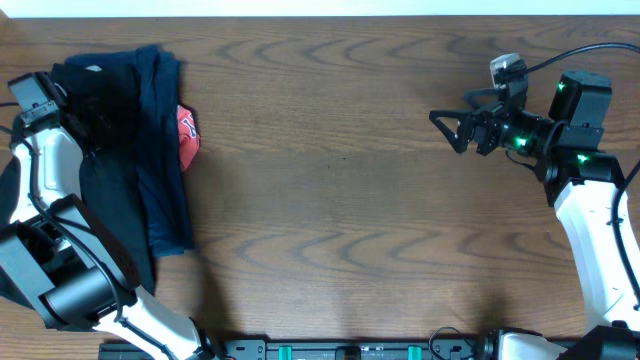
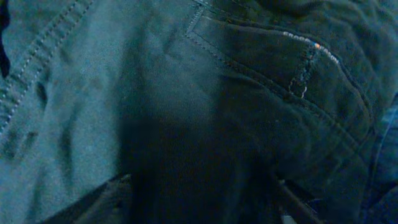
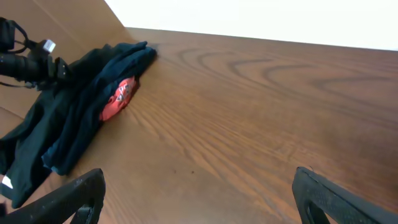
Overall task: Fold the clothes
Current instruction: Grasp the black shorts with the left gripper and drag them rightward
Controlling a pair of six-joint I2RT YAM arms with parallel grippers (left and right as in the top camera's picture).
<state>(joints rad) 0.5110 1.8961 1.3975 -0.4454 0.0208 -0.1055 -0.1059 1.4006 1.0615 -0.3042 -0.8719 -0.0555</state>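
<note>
A pile of dark clothes [image 1: 150, 150] lies at the table's left side: black trousers [image 1: 105, 200], a navy garment [image 1: 165, 170] and a red piece [image 1: 187, 137] poking out on the right. My left gripper [image 1: 90, 125] is down on the pile's upper left. In the left wrist view its fingers [image 2: 205, 205] are spread wide over dark trouser cloth [image 2: 186, 93] with a stitched pocket. My right gripper [image 1: 450, 130] is open and empty above bare wood at the far right. The right wrist view shows its fingers [image 3: 199, 193] apart and the pile [image 3: 81, 106] far off.
The wooden table [image 1: 340, 200] stretches between the pile and the right arm. The left arm's white links [image 1: 45, 170] lie over the pile's left edge. The table's back edge [image 3: 261, 38] meets a white wall.
</note>
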